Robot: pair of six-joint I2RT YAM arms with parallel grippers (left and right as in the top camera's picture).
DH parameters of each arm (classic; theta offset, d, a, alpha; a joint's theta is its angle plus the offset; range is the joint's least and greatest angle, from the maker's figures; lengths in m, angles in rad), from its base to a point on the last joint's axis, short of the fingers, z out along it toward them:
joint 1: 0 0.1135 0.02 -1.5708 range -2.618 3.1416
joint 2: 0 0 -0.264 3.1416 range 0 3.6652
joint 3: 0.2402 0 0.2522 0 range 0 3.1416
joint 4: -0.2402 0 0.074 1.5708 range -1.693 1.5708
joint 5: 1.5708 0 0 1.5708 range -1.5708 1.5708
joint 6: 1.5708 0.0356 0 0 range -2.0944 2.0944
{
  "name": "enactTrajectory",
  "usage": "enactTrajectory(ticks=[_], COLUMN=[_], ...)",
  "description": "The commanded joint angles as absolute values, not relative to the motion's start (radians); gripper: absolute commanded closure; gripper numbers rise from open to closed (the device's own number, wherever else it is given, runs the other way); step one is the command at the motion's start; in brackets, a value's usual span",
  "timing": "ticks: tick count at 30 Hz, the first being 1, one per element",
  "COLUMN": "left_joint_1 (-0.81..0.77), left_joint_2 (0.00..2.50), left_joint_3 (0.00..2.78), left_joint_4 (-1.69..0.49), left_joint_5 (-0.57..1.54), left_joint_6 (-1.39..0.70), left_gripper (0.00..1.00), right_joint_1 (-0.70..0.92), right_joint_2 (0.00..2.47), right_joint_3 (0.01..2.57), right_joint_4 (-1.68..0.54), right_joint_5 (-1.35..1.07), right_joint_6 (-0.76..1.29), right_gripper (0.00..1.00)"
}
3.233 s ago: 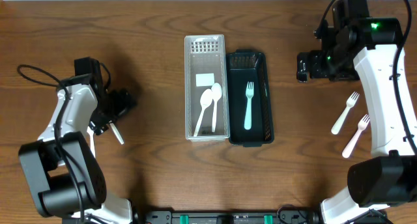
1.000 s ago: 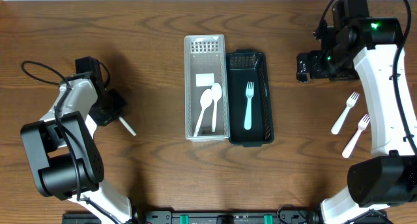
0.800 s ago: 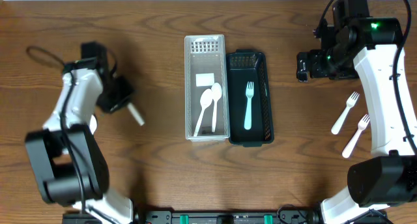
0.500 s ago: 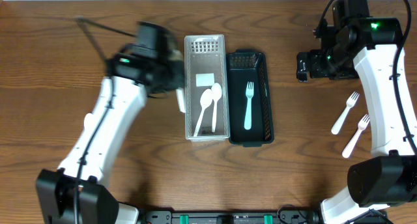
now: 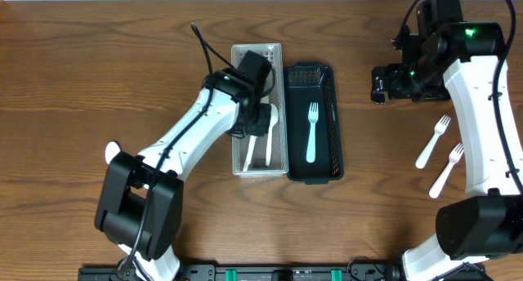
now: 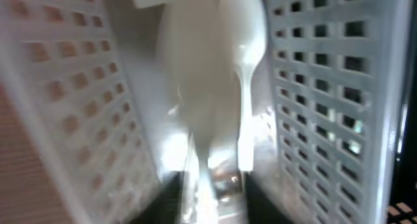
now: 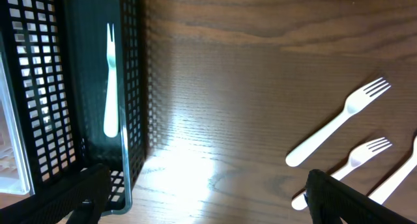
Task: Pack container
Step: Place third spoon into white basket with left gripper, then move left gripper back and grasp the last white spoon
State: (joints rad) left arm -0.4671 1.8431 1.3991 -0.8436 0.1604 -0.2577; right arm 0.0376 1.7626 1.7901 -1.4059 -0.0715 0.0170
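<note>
Swung in from the left, our left jaws hang over the white basket (image 5: 258, 59), grip too blurred to tell, and a tilted release could lay the spoon (image 6: 195, 87) beneath across its rim; our right jaws gape empty.

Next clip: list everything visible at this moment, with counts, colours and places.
white perforated plastic basket: one, white, table centre.
dark mesh plastic basket: one, dark green-black, alongside the white basket.
pale green plastic fork: one, lying in the dark basket.
white plastic spoons: at least two, in the white basket, partly under the left arm.
white plastic forks: two, loose on the table by the right arm; possibly a third handle at the right wrist view's edge.
brown wooden table: one.
left gripper: over the white basket, jaws hidden.
right gripper: open, empty.
</note>
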Motion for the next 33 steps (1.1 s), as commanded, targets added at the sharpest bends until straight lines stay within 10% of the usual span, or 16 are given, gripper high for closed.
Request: enactTrajectory(ticks=[1, 10, 15, 33], left_joint_1=[-0.429, -0.288, -0.121, 0.41], left_joint_2=[1.79, 1.549, 1.402, 1.439], left_joint_3=[1.468, 1.689, 1.683, 1.102], left_joint_4=[-0.888, -1.098, -1.302, -1.036], left_joint_5=[0.138, 0.075, -0.216, -0.009], left_joint_6=[-0.192, -0.17, -0.2, 0.103], left_gripper=[0.4, 0.29, 0.01, 0.02], right_joint_1=[0.029, 0.029, 0.029, 0.029], right_joint_2=[1.768, 1.768, 1.768, 1.768], right_joint_3=[1.796, 1.796, 1.796, 1.796], right_joint_4=[-1.408, -1.407, -1.406, -1.407], right_joint_5=[-0.08, -0.079, -0.079, -0.079], right_joint_6=[0.007, 0.006, 0.006, 0.006], right_gripper=[0.02, 0.02, 0.02, 0.02])
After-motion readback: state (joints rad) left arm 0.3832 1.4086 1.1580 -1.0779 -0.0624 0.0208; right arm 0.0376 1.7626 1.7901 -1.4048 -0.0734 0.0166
